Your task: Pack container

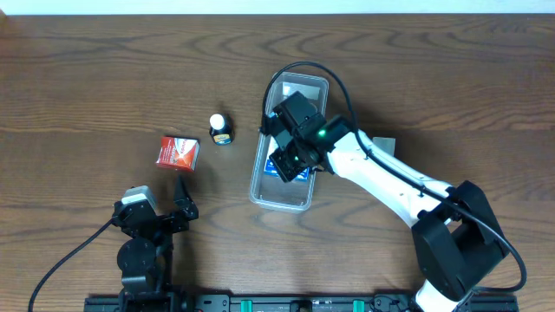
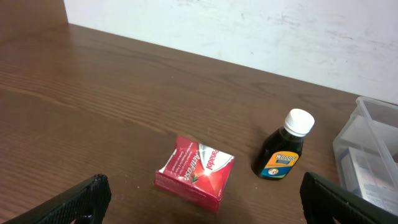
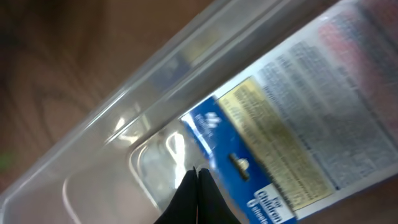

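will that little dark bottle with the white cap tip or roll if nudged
The bottle stands upright, tall on a small base, so a push near its cap would probably tip it. Lying down it might roll. It looks rigid and glossy, so possibly slippery to grip.

Dark wood-grain table (image 1: 87, 78), scuffed white wall (image 2: 249, 31) behind
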`<action>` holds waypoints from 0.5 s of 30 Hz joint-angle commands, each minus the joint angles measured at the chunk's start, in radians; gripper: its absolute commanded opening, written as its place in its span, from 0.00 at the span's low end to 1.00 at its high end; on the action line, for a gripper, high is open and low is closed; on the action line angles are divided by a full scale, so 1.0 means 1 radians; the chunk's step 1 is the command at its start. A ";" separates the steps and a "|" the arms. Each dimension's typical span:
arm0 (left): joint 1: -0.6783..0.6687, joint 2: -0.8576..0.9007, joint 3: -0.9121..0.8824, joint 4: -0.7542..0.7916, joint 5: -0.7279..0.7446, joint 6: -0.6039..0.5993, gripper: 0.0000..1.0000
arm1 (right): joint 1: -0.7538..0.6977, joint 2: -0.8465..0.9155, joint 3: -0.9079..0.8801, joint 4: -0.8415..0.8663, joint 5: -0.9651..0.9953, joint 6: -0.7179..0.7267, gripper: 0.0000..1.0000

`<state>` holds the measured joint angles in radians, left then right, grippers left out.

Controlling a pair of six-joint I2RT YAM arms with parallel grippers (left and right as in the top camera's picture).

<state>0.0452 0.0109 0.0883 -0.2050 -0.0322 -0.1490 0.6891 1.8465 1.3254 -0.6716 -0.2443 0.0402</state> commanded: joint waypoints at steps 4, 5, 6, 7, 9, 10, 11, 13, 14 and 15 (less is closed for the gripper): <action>0.006 -0.005 -0.015 -0.034 -0.001 0.010 0.98 | 0.014 0.038 0.000 0.002 -0.034 -0.065 0.01; 0.006 -0.005 -0.015 -0.034 -0.001 0.010 0.98 | 0.014 0.049 0.000 0.004 -0.034 -0.065 0.01; 0.006 -0.005 -0.015 -0.034 -0.001 0.010 0.98 | 0.014 0.063 0.000 0.007 -0.034 -0.065 0.01; 0.006 -0.005 -0.015 -0.034 -0.001 0.010 0.98 | 0.014 0.078 0.000 0.011 -0.037 -0.070 0.01; 0.006 -0.005 -0.015 -0.034 -0.001 0.010 0.98 | 0.015 0.110 0.000 0.021 -0.063 -0.090 0.01; 0.006 -0.005 -0.015 -0.034 -0.001 0.010 0.98 | 0.014 0.118 0.000 0.021 -0.068 -0.090 0.01; 0.006 -0.005 -0.015 -0.034 -0.001 0.010 0.98 | 0.014 0.126 0.000 0.023 -0.069 -0.090 0.01; 0.006 -0.005 -0.015 -0.034 -0.001 0.010 0.98 | 0.012 0.130 0.000 0.025 -0.071 -0.090 0.01; 0.006 -0.005 -0.015 -0.034 -0.001 0.010 0.98 | 0.011 0.128 0.001 0.027 -0.070 -0.090 0.01; 0.006 -0.005 -0.015 -0.034 -0.001 0.010 0.98 | 0.008 0.124 0.002 0.028 -0.070 -0.089 0.01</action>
<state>0.0452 0.0109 0.0887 -0.2050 -0.0319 -0.1490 0.6914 1.9526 1.3296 -0.6476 -0.2802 -0.0242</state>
